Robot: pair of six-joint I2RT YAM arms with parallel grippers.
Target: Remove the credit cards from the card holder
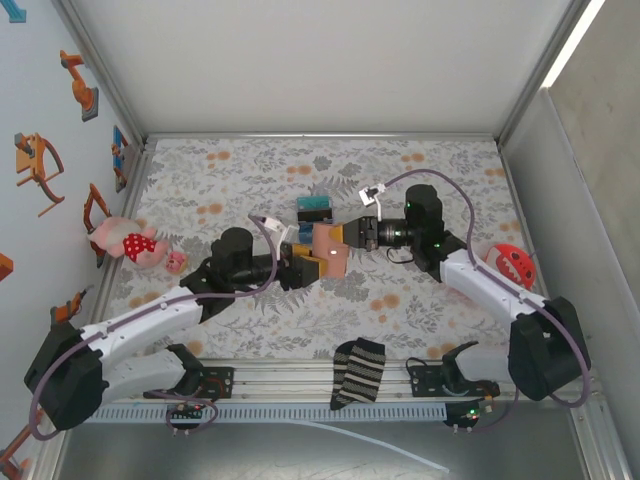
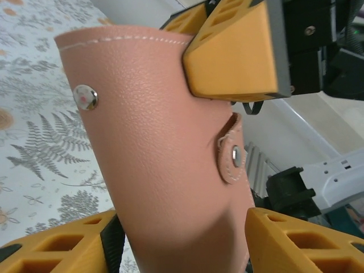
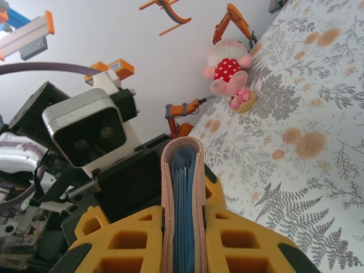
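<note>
Grippers number two, and both meet at the one card holder [image 1: 330, 252] over the middle of the table [image 1: 450, 180]. The right gripper [image 3: 182, 227] is clenched on it. Its two yellow fingers [image 3: 131, 244] press the tan leather from either side, and the folded wallet stands edge-on between them. Inside the fold show the light-blue edges of the credit cards [image 3: 183, 193], tucked in; how many there are I cannot count from the edges.

The left gripper [image 2: 176, 247] has one finger on each side of the holder's other end, close against the leather, but whether they pinch it I cannot tell. In the left wrist view the holder's outer face carries two metal snaps [image 2: 85, 96], one of them on the single closing tab [image 2: 230, 153].

Just beyond the holder lies one blue, teal and black boxy object [image 1: 313, 210]. One pink plush toy [image 1: 130, 243] sits at the left edge of the table and one red round object [image 1: 512, 262] at the right edge. Two striped socks lie at the near edge between the arm bases.
</note>
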